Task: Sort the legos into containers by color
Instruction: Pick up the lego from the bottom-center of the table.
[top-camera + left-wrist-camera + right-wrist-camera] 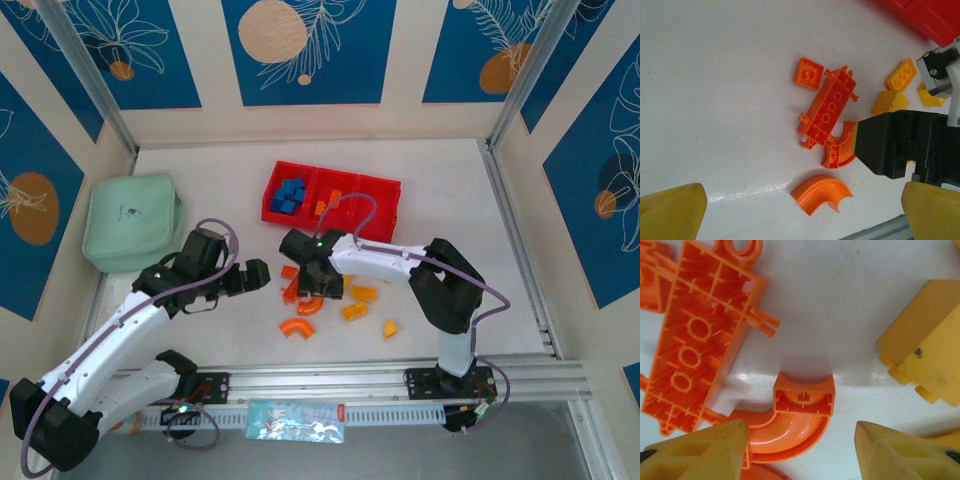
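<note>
White tabletop (450,200), boxed in by cream walls with blue leaf-print panels (308,50). Metal rail (350,380) along the near edge at 6 o'clock, another down the 3 o'clock side. Bare and open toward 3 o'clock and 11 o'clock; mint-green pouch (130,222) against the 9 o'clock wall.

At 12 o'clock, red tray (345,175): blue bricks (288,196) in its 9 o'clock compartment, orange bricks (325,205) in the middle one, third crossed by a cable (373,210).

Just at 6 o'clock of the tray, loose legos (355,311): orange plate (829,110), yellow bricks (901,75), two arches (296,327).

At 9 o'clock of that pile, left gripper (258,277) spread wide, holding nothing. Low over the pile, right gripper (802,455) part-spread astride an orange arch (795,420), one pad (900,450) apart from it, not pinching.
</note>
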Available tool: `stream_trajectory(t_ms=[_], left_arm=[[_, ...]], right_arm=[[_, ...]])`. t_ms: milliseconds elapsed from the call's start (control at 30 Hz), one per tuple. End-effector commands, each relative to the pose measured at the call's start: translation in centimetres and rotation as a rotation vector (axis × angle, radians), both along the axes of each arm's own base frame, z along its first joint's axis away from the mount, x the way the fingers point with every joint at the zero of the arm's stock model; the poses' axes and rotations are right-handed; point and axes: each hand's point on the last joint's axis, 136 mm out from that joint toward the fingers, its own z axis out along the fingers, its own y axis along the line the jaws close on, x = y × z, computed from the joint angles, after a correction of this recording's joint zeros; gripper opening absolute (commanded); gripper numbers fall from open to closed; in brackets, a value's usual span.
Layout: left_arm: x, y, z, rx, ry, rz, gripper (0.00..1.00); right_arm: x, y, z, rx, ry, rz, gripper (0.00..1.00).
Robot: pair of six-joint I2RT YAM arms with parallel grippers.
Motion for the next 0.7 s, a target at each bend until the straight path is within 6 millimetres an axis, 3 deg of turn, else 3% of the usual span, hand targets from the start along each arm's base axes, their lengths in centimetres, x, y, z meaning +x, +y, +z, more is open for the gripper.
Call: stream_trajectory(t_ms=[0,333,667], left_arm=[[-0.4,0.7,-0.6,0.021,0.021,0.021,0.99],[-0.4,0.6,-0.8,0.017,0.031,0.025,0.99],[-0.2,0.4,-0.5,0.005,0.027,0.021,0.99]], right_arm=[[0.5,-0.9,-1.3,-0.036,0.007,-0.039,0.57],[0.8,-0.3,-2.9,-0.027,0.039,-0.005,0.47],[0.7,-0.3,-1.9,-0.014,0.021,0.028,0.35]])
